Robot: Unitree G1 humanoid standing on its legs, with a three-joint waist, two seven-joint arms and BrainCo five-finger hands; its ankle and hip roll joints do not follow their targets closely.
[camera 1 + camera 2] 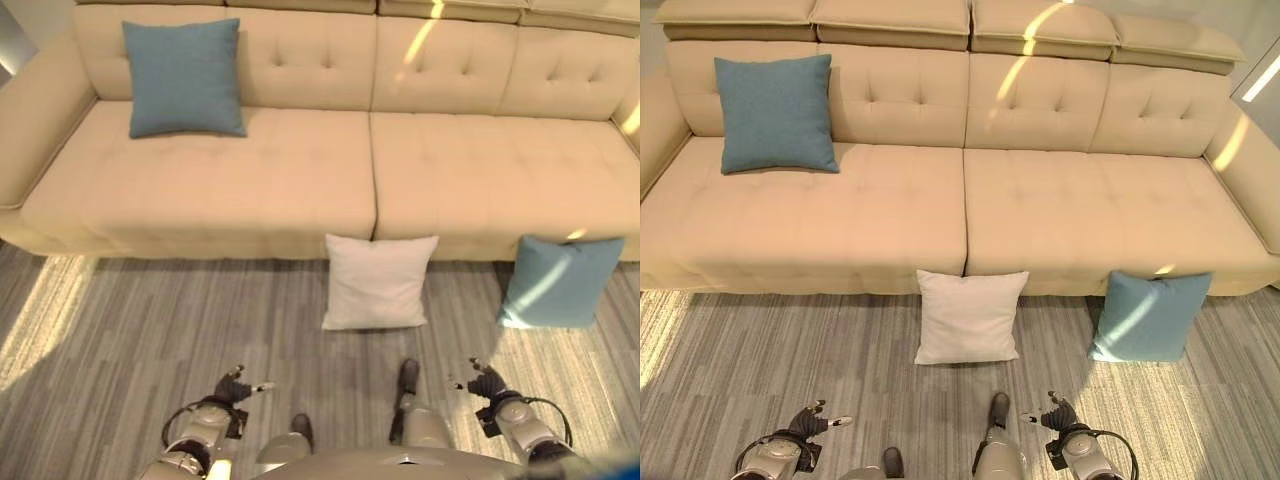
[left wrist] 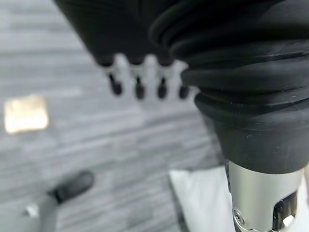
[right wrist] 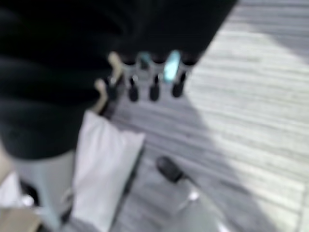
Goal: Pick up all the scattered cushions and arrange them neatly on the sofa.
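My left hand [image 1: 238, 385] and right hand [image 1: 487, 383] hang low over the grey striped floor [image 1: 150, 320], fingers relaxed and apart, holding nothing. A square white fabric cushion [image 1: 377, 281] leans against the front of the long beige tufted sofa [image 1: 300, 170], ahead of me between my two hands and well apart from my fingers. A blue square cushion [image 1: 560, 282] leans against the sofa front further to my right. Another blue square cushion [image 1: 184, 77] stands upright against the backrest at the sofa's left end.

right hand's fingers [image 3: 154, 92] hang empty above bare floor.
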